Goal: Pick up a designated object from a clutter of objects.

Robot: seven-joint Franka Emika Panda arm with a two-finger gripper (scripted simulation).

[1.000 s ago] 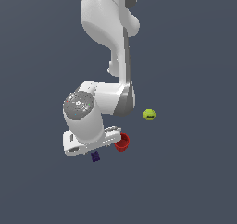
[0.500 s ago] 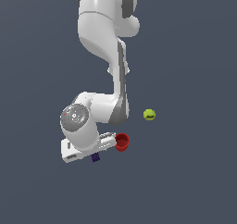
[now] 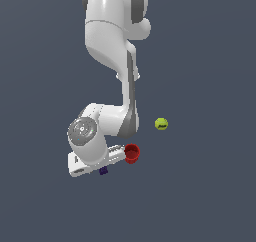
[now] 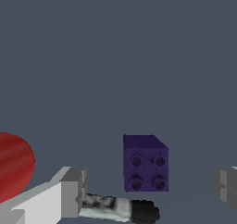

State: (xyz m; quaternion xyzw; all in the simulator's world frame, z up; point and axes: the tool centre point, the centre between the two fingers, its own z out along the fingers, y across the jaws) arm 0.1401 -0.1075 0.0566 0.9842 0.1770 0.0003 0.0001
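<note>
The block (image 4: 145, 163), dark purple with four studs on its face, rests on the surface (image 4: 115, 56) between the two fingertips (image 4: 74, 190) of the hand (image 4: 150, 186), which stands wide and touches neither side of it, a spread that looks set to straddle it before closing. A thin stick (image 4: 120, 208) lies just beside the block, close enough to get caught. The red cup (image 3: 132, 153) sits near; the tennis ball (image 3: 161, 124) is well apart.
</note>
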